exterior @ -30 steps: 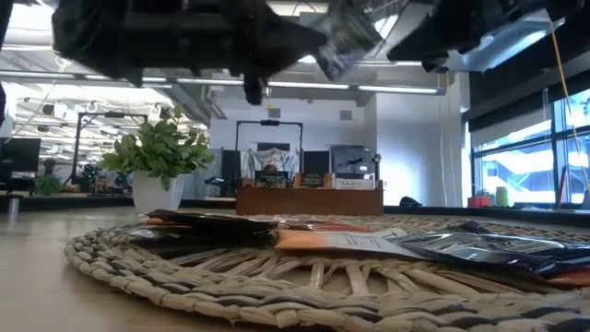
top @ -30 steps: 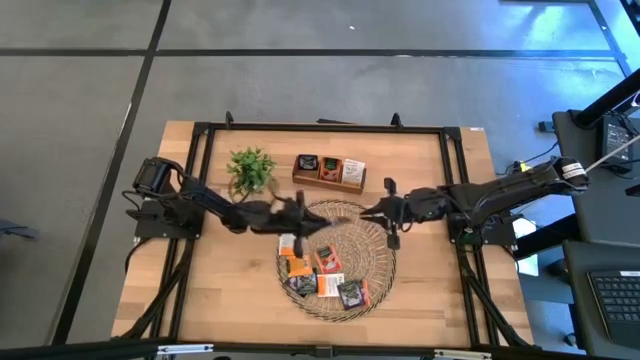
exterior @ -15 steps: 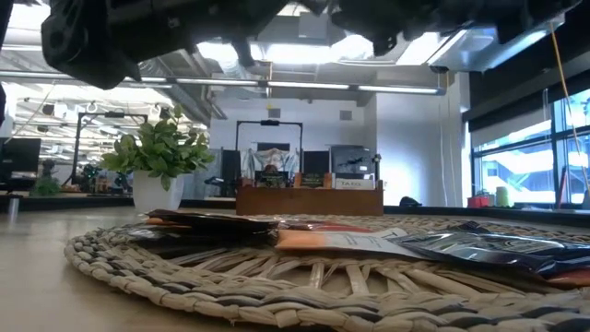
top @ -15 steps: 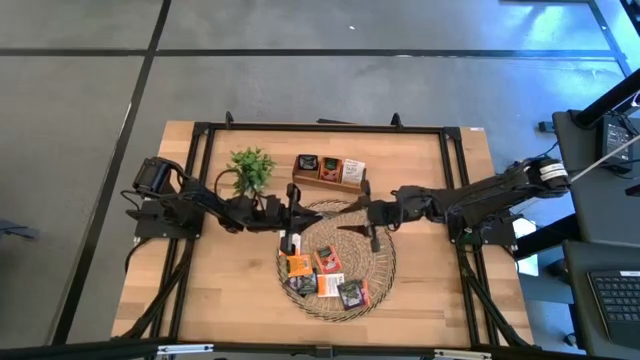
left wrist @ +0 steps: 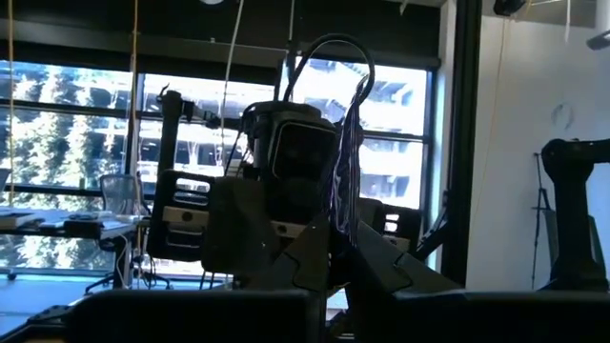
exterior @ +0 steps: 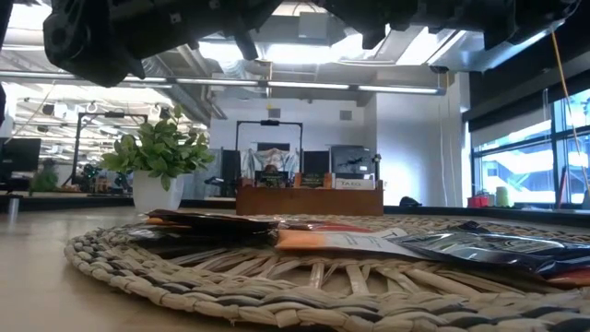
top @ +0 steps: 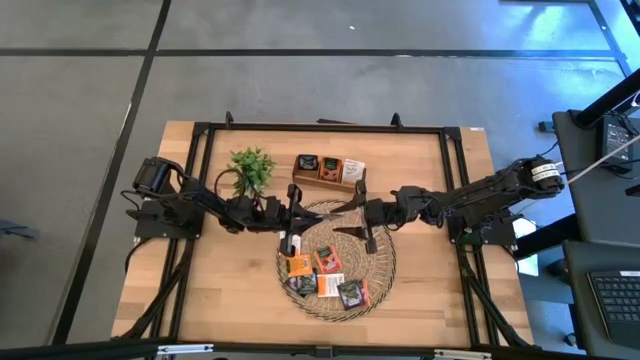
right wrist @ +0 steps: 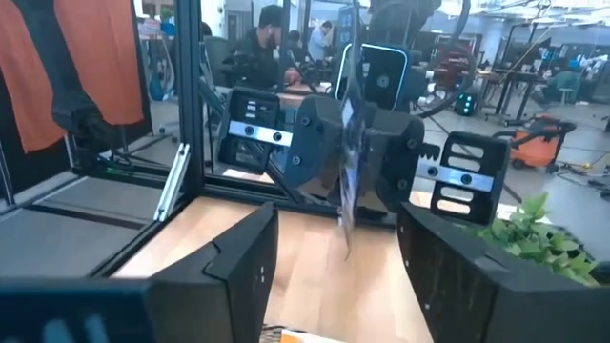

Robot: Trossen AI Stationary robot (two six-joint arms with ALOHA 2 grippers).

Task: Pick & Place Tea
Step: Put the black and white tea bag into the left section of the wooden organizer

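Sachet (right wrist: 348,143) stands edge-on in the pinched left gripper (top: 293,215) over the woven tray's (top: 385,262) far rim, long axis vertical; right gripper (top: 368,218) faces it, fingers spread beside it, unloaded; wooden box (top: 330,172) lies beyond

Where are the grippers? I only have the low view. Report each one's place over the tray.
Observer: In the high view, the left gripper hangs over the woven tray's edge nearest the plant.
Operator: Now the right one.
Observer: The right gripper faces it from the tray's opposite side, fingers spread open.
Operator: Say what the left holds.
Observer: The right wrist view shows a tea sachet, edge-on, pinched in its shut fingers.
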